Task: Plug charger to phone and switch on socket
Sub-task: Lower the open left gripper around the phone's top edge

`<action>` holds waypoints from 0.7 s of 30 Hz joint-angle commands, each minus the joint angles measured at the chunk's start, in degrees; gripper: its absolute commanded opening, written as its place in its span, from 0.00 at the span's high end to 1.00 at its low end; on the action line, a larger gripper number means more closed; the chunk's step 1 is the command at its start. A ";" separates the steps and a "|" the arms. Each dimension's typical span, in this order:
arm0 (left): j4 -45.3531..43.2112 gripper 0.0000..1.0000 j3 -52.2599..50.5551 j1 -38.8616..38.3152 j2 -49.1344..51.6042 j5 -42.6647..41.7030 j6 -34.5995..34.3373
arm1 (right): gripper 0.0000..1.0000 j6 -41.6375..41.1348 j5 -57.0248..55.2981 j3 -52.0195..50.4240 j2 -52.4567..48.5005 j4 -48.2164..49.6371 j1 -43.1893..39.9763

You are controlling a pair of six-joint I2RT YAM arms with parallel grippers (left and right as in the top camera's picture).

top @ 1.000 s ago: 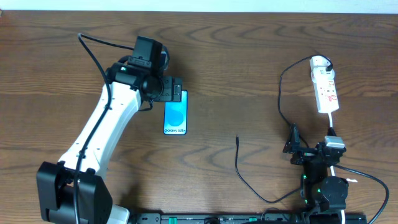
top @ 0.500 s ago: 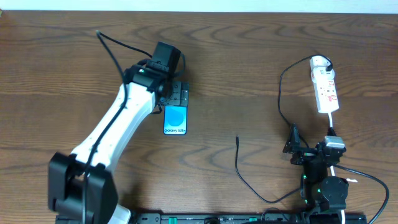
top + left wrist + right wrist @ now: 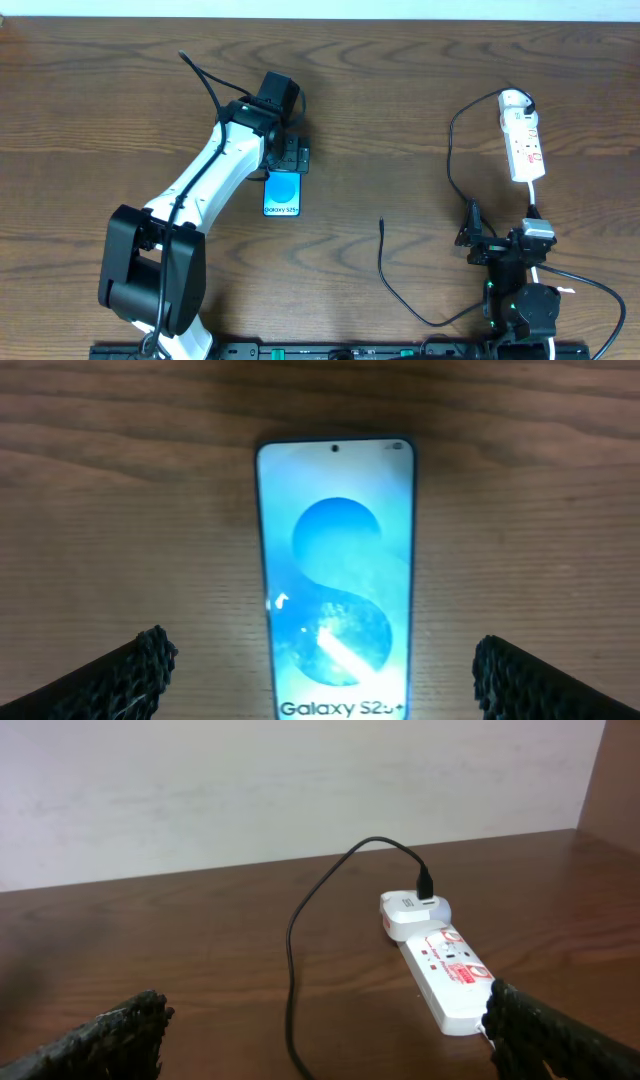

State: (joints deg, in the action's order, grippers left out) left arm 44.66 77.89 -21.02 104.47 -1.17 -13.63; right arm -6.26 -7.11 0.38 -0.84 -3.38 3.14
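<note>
Your left tool (image 3: 288,158) sits over the top end of the phone (image 3: 283,193), its two fingers (image 3: 135,672) spread wide apart and gripping nothing. In the left wrist view the phone lies flat on the surface (image 3: 400,70) directly below the tool, screen up and lit. One finger stands off each long side and neither touches it.

To the right of that tool, well apart from the phone, the charger (image 3: 449,150) has its small connector tip (image 3: 382,222) lying loose on the surface. From there the cable loops toward you, passes just beside your right tool (image 3: 474,235) and runs up its left side.

Your right tool is also spread apart and empty. The socket (image 3: 522,140) lies ahead of it and slightly to its right, with the charger's other end going into a white block (image 3: 415,912) at the socket's far end.
</note>
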 commanded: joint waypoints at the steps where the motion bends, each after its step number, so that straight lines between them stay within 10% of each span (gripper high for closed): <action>1: 0.00 0.02 1.20 0.07 2.21 -1.60 -0.63 | 0.01 0.79 0.13 -0.09 0.46 -0.15 0.17; 21: -1.11 0.02 1.20 0.07 8.48 -1.60 -0.17 | 0.01 0.79 0.15 -0.09 0.46 -0.15 0.17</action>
State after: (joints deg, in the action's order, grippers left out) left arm 43.46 77.89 -21.02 111.11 -2.68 -13.72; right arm -6.24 -7.11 0.38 -0.84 -3.38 3.14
